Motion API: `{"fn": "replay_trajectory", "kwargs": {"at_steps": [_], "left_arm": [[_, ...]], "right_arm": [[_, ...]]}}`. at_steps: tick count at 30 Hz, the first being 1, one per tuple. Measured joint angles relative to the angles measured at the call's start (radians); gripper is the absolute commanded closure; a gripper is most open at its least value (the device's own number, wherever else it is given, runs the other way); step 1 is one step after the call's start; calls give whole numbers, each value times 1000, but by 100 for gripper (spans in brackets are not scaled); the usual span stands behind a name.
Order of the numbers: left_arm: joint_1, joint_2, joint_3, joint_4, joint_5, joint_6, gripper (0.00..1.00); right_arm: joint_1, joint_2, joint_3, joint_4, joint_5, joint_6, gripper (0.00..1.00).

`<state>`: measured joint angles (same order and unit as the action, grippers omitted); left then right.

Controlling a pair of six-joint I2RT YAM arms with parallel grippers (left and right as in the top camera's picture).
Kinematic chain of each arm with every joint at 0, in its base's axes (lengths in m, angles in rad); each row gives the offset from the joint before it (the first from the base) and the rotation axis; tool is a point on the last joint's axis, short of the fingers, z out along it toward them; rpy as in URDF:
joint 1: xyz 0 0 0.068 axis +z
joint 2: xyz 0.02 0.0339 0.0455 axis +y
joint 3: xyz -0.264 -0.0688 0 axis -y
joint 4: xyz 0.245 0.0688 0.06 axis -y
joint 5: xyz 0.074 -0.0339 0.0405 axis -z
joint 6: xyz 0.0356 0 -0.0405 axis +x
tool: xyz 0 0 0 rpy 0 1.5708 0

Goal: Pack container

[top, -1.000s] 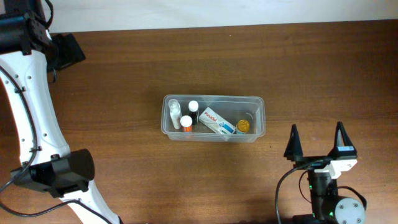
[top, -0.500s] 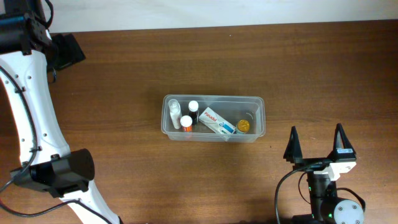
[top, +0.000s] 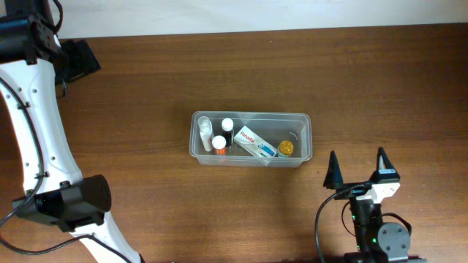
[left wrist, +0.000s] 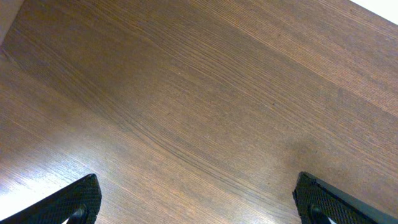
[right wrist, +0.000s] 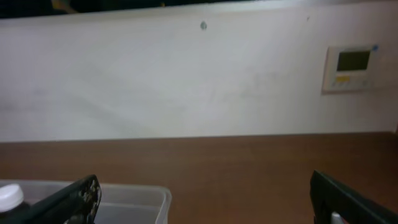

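The container (top: 252,115), a clear plastic tub, lies mid-table and holds a small white bottle (top: 204,130), a white-capped bottle (top: 227,126), a white-capped orange bottle (top: 219,144), a white box (top: 254,142) and a yellow-topped item (top: 285,148). My right gripper (top: 356,152) stands open in front of the tub's right end, apart from it, with nothing between its fingers. In the right wrist view the gripper (right wrist: 202,190) faces the wall, with the container's corner (right wrist: 134,199) and a white cap (right wrist: 9,196) at lower left. My left gripper (left wrist: 196,186) is open over bare wood.
The left arm (top: 33,124) runs along the table's left side, its black head (top: 75,60) near the far left corner. A white wall (right wrist: 186,74) with a thermostat (right wrist: 351,65) rises behind the table's far edge.
The right gripper has shifted left and slightly toward the table's front edge. The left arm and the container have not moved.
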<state>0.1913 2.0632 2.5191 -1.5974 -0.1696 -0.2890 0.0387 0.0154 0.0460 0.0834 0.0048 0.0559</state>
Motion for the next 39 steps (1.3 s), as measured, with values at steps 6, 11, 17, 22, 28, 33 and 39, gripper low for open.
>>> {"fn": "replay_trajectory", "kwargs": {"at_steps": [6,11,17,22,28,33,39], "left_arm": [[0,0,0,0,0,0,1],[0,0,0,0,0,0,1],[0,0,0,0,0,0,0],[0,0,0,0,0,0,1],[0,0,0,0,0,0,1],[0,0,0,0,0,0,1],[0,0,0,0,0,0,1]], "right_arm": [[0,0,-28,-31,-11,0,2],[0,0,-32,-123,-15,0,2],[0,0,-33,-159,-18,-26,2],[0,0,-33,-159,-18,-73,2],[0,0,-33,-159,-18,-92,2],[0,0,-33,-159,-18,-95,2],[0,0,-33,-159,-18,-94,2]]}}
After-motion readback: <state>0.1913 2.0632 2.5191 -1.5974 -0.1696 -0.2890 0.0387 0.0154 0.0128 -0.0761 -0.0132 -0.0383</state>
